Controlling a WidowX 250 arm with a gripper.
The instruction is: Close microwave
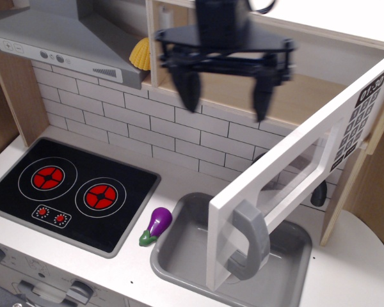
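**Q:** How far had you got with closing the microwave (288, 128) at this moment?

**A:** You had done none of the closing itself. The white door (294, 173) stood swung wide out from the wooden cavity, hinged at the right, its free edge and grey vertical handle (251, 240) hanging out over the grey sink (179, 246). The keypad panel (366, 110) reading 01.30 sat at the hinge end. By my judgement the whole stroke remained: you had to bring the tool to the door's outer face or handle and push it back toward the cavity until it shut flush.

**Q:** And the gripper (224, 96): what was it holding?

**A:** Nothing. Your jaws were spread wide, the two dark fingertips (187, 94) well apart and pointing down, with only brick backsplash (115, 121) and the cavity floor visible between them. The gripper hung in front of the open cavity, above the counter, to the left of the door and clear of it; I saw no contact with door or handle.

**Q:** Was anything else near your path?

**A:** A purple eggplant (157, 224) lay on the counter just beside the sink's left rim, between sink and hob (70, 192). The grey range hood (57, 38) sat at upper left, with a yellow item (139, 54) tucked beside it. Neither lay between you and the door.
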